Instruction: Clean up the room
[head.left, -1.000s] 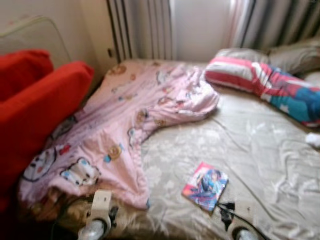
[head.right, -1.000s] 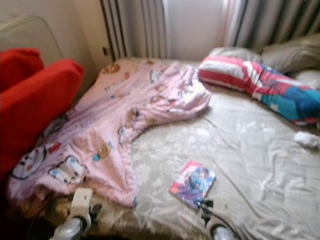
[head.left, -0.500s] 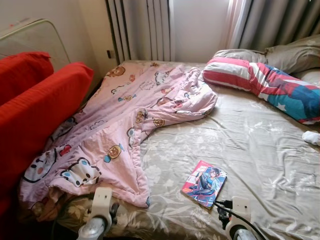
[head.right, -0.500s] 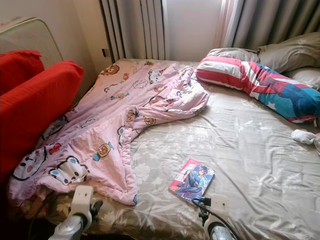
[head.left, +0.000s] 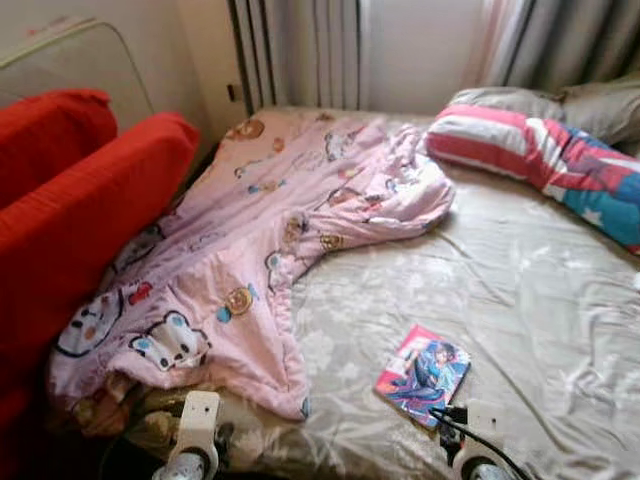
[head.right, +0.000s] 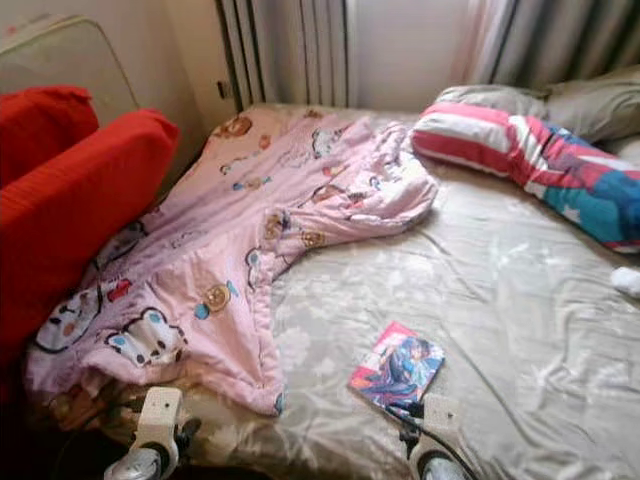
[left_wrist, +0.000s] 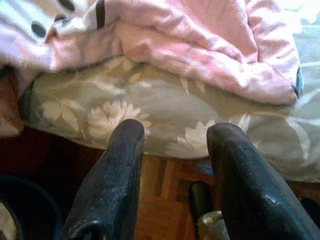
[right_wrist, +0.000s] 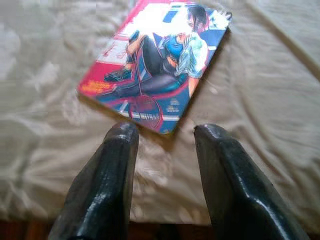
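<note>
Standing at the foot of the bed. My right gripper sits low at the mattress edge, fingers spread apart with nothing between them, aimed at the book, which lies just beyond the fingertips. I judge this is the approach for a pick: the near corner of the book falls between the two fingers, so a short reach forward should meet it.

My left gripper is also parted and empty, held above the bed edge, pointing at the sheet under the hem of the pink blanket. It is moving rather than parked.

The book: thin, flat, glossy cover in pink and blue with a drawn figure. It lies face up on the beige flowered sheet near the foot, well apart from the blanket and from the striped pillow at the head. Lying flush on soft cloth, its edge may be hard to get under.

The blanket is rumpled, trailing toward the red cushions.
</note>
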